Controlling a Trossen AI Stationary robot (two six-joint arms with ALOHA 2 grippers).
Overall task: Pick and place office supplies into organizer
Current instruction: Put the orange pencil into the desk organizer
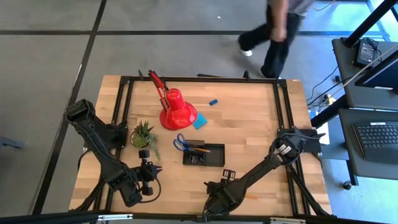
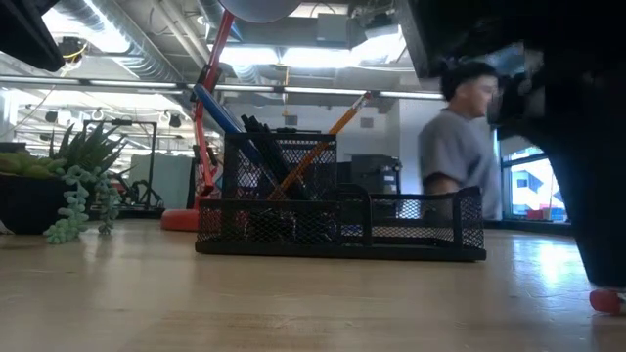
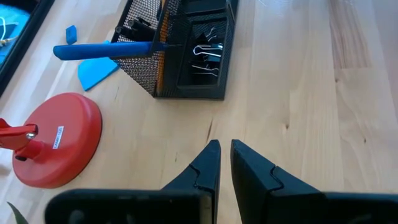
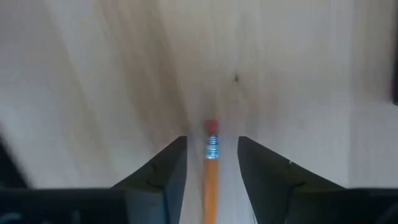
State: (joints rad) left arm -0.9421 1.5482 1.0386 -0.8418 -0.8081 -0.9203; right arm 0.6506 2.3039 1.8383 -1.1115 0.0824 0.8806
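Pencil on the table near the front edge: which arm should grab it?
Right. Its hand is already down over the pencil, open fingers straddling it. The left hand hangs near the plant, nearly closed, farther from it, with nothing between its fingers.
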